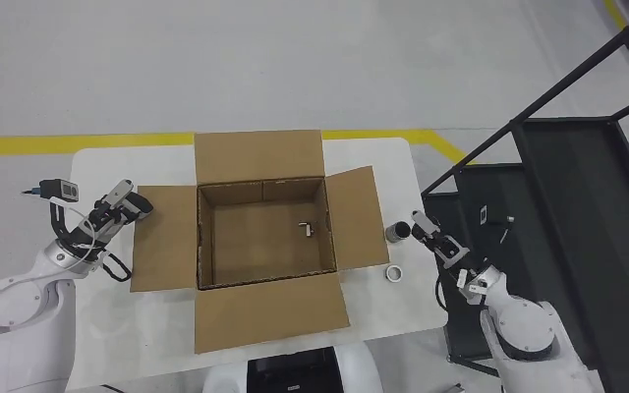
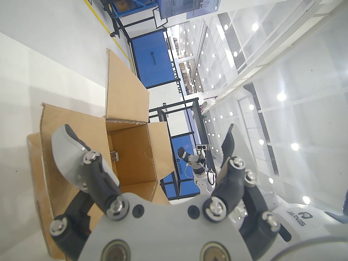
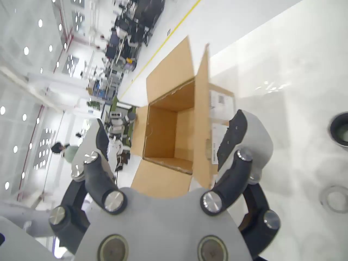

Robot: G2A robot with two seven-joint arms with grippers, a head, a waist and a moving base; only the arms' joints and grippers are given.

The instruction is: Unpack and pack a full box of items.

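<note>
Top view: box [image 1: 260, 157] sits open mid-table, one small bracket [image 1: 306, 229] on its floor, cylinder [image 1: 399, 231] and ring [image 1: 394, 272] out beside it. Left gripper [image 1: 135, 197] and right gripper [image 1: 423, 224] flank it, jaws wide, empty. Unpacking looks nearly done; next, a deep reach for the bracket.

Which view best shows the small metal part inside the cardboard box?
The top view: the small metal part lies unobstructed in the cardboard box, near its right wall. The left wrist view catches the part low by the far wall. The right wrist view looks in slantwise, the box's near side hiding the floor.
</note>
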